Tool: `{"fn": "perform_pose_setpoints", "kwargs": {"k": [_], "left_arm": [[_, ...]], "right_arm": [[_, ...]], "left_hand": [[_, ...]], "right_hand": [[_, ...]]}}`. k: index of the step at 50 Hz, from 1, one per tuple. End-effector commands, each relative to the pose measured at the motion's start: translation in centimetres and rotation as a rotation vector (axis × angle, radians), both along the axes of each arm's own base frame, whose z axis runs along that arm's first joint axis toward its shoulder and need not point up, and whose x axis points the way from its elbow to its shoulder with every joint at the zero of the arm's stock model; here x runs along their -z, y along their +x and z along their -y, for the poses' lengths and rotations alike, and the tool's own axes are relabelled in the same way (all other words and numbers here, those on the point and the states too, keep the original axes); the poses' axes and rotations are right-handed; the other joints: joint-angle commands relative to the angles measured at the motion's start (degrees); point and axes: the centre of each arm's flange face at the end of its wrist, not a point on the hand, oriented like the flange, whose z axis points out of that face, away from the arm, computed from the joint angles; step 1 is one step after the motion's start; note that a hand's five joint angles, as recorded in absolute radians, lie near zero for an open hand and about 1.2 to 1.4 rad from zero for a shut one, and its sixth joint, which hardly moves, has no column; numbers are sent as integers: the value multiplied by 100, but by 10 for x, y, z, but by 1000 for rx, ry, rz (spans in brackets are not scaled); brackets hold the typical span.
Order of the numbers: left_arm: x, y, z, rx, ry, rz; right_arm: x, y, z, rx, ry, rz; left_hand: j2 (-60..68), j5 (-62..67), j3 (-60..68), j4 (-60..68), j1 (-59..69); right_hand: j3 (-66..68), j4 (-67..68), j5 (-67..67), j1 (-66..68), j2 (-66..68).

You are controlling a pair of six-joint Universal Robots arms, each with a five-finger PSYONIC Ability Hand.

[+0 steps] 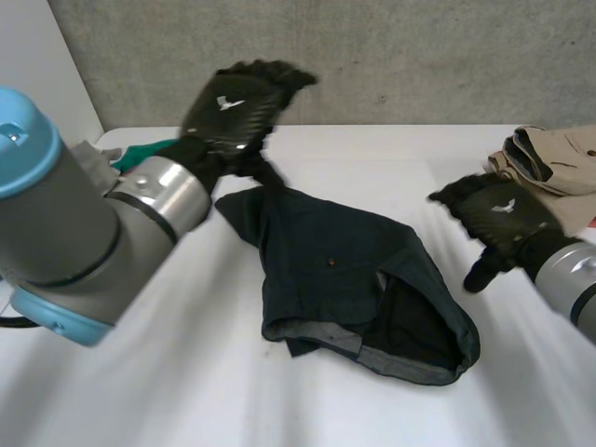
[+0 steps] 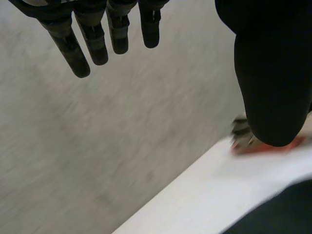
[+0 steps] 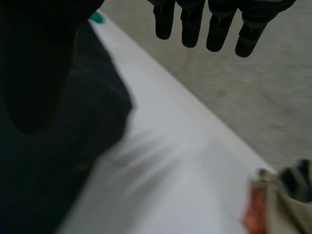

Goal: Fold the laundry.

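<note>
Dark shorts [image 1: 354, 279] lie crumpled mid-frame on the table [image 1: 140, 391], no fold made; the job looks barely begun. Left hand [image 1: 233, 107] raised upper left, right hand [image 1: 498, 219] at right edge: both straight-fingered, empty. Beige garment [image 1: 549, 158] waits upper right.

You have a white table [image 1: 391, 168] with a smooth top. In its middle lies a crumpled dark navy denim garment [image 1: 345, 270], mostly flat, with its hemmed opening turned toward the near edge and the black inside showing. Well apart from it, at the far right corner, sits a folded beige cloth garment [image 1: 554, 158], with a small red item [image 3: 253, 214] touching it; you cannot tell what that is. Near the far left corner lies a piece of green cloth [image 1: 140, 154]
</note>
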Motion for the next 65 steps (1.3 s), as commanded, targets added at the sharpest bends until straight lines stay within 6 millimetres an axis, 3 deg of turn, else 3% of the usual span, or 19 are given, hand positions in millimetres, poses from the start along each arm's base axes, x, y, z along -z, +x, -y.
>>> {"fn": "perform_pose_setpoints", "kwargs": {"k": [1,3,11,20,26,28,30,32,34,38,39,42,44,46,50,51,58,59,65], "left_arm": [[61,35,64,-85,-11,240],[82,37,77,-51,-23,307],[133,27,113,7,-58,393],[159,13,142,8,-128,371],[174,-3,145,29,-154,362],[176,-5,147,31,-160,360],[180,-7,148,25,-159,361],[182,-7,148,25,-162,361],[181,-8,150,14,-190,354],[175,-9,152,-40,-251,331],[171,-9,153,-57,-266,324],[139,-10,154,-126,-350,273],[119,-7,153,-166,-377,248],[94,-3,147,-209,-405,211],[31,-1,124,-228,-457,106],[-1,1,109,-224,-485,47],[-102,26,48,-238,-551,-162],[-125,33,28,-235,-574,-199],[-187,57,-34,-220,-666,-285]], "right_arm": [[-1,45,-50,-165,75,22],[-3,58,-57,-183,76,55],[38,125,-80,-239,145,62],[75,166,-84,-308,110,68],[91,178,-83,-333,98,72],[90,181,-83,-335,91,77],[88,182,-81,-333,83,82],[81,181,-76,-319,64,97],[77,180,-75,-314,52,103],[40,176,-77,-313,-19,157],[21,172,-79,-311,-50,180],[-5,163,-77,-294,-97,213],[-35,148,-68,-260,-164,250],[-72,130,-62,-220,-253,276],[-115,104,-51,-158,-372,298],[-125,99,-48,-145,-397,305],[-188,60,-39,-69,-530,345],[-195,57,-41,-66,-546,351],[-239,39,-73,-68,-656,439]], "left_hand": [[-8,7,-41,15,107],[9,24,-24,32,124],[160,174,126,182,274],[379,394,346,402,494],[1604,1619,1571,1627,1719],[2544,2558,2510,2566,2658],[4577,4592,4544,4600,4692],[5923,5938,5890,5946,6038],[6702,6716,6668,6724,6816],[6702,6716,6668,6724,6816],[6702,6716,6668,6724,6816],[6702,6716,6668,6724,6816],[6702,6716,6668,6724,6816],[6702,6716,6668,6724,6816],[6702,6716,6668,6724,6816],[6702,6716,6668,6724,6816],[6702,6716,6668,6724,6816],[6702,6716,6668,6724,6816],[6702,6716,6668,6724,6816]], "right_hand": [[-222,-227,-248,-334,-227],[-222,-227,-248,-334,-227],[-222,-227,-248,-334,-227],[-148,-153,-174,-260,-153],[1398,1392,1372,1285,1393],[2742,2736,2715,2629,2737],[4153,4147,4126,4040,4148],[6508,6502,6481,6395,6503],[6778,6773,6752,6666,6773],[6778,6773,6752,6666,6773],[6778,6773,6752,6666,6773],[6778,6773,6752,6666,6773],[6778,6773,6752,6666,6773],[6778,6773,6752,6666,6773],[6778,6773,6752,6666,6773],[6778,6773,6752,6666,6773],[6778,6773,6752,6666,6773],[6778,6773,6752,6666,6773],[6778,6773,6752,6666,6773]]}}
